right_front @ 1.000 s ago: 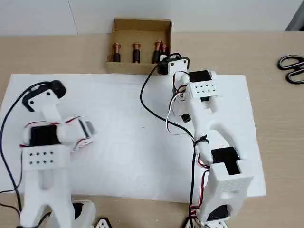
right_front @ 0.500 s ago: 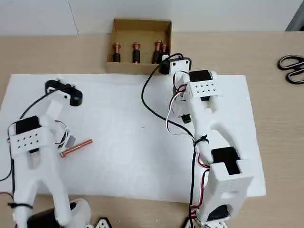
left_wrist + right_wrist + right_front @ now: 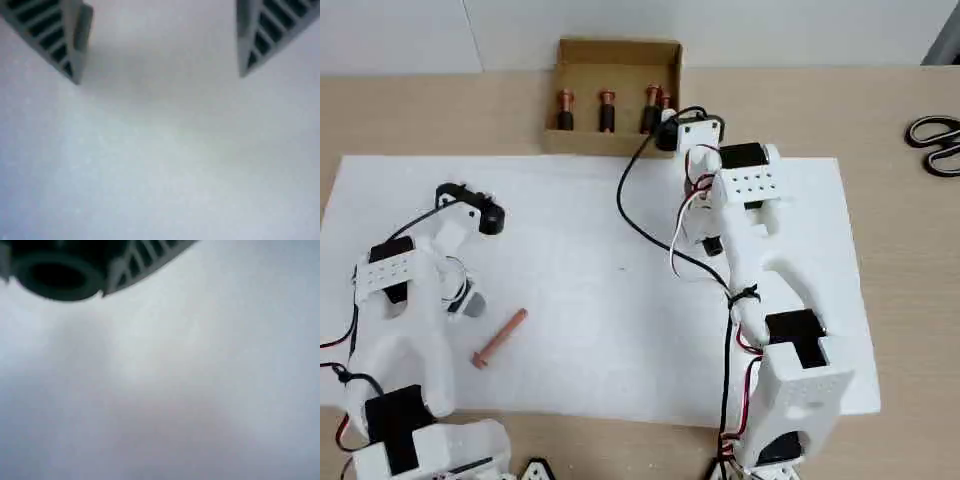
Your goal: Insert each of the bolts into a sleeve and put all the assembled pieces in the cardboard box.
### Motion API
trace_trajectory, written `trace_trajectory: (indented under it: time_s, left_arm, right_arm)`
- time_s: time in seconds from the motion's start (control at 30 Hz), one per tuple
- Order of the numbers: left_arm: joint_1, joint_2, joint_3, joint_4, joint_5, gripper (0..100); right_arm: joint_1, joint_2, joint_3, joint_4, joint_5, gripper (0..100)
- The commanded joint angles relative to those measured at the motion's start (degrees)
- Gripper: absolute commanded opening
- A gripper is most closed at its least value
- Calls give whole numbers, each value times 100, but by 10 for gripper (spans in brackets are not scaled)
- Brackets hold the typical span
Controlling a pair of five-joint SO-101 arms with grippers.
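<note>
**Bolt** (image 3: 502, 336), copper-coloured, one loose. Lying flat and aslant on the white sheet (image 3: 600, 300), toward its near left corner, with the head pointing at the near edge. Nothing is touching it.

**Left gripper** (image 3: 159, 77). Hanging low over the sheet just beside the bolt, on the left-edge side. Its fingers are standing spread wide with nothing between them.

**Right gripper** (image 3: 60, 287). Pinching a black sleeve (image 3: 57, 275) and holding it above the sheet's right half, with the bore showing open.

**Cardboard box** (image 3: 620, 52). Sitting on the bench just beyond the sheet's far edge and holding four assembled pieces (image 3: 607, 110), all standing upright.

**Step in hand (judged):** picking up the loose bolt.

**Handling note:**
- The spread fingers should be straddling the shank crosswise, not along it.
- They should be closing near the head, leaving the plain end free for the waiting sleeve.
- A slanted or one-sided bite is likely to roll the bolt away.
</note>
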Motion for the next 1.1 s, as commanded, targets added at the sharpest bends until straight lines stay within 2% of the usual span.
trace_trajectory:
  time_s: [0.0,0.13,0.43,0.5,0.6,0.63,0.7,0.8,0.87,1.07]
  left_arm:
    - [-9,44,22,-105,-35,191]
    - [-26,-290,-207,18,9,191]
    - [62,-1521,-1226,1899,-149,191]
    - [114,-1776,-1376,2435,-862,191]
    - [176,-2171,-1446,3367,-2347,191]
    - [176,-2303,-1446,3525,-2681,191]
    - [193,-2514,-1402,3543,-2866,191]
    - [413,-2602,-1174,3525,-2840,192]
    - [695,-2593,-875,3525,-2549,192]
    - [1495,-2611,-163,2453,-404,192]
  right_arm:
    - [4,-426,-369,-4,-44,3]
    - [13,-426,-615,48,-44,3]
    - [-22,-418,-1073,259,-193,3]
    - [-22,-426,-1073,330,-193,3]
    - [4,-426,-1081,426,-193,3]
    - [13,-426,-1081,453,-193,3]
    - [13,-426,-1081,523,-193,3]
    - [13,-435,-1081,585,-202,3]
    - [13,-435,-1081,593,-281,3]
    - [-4,-787,-1073,664,-387,3]
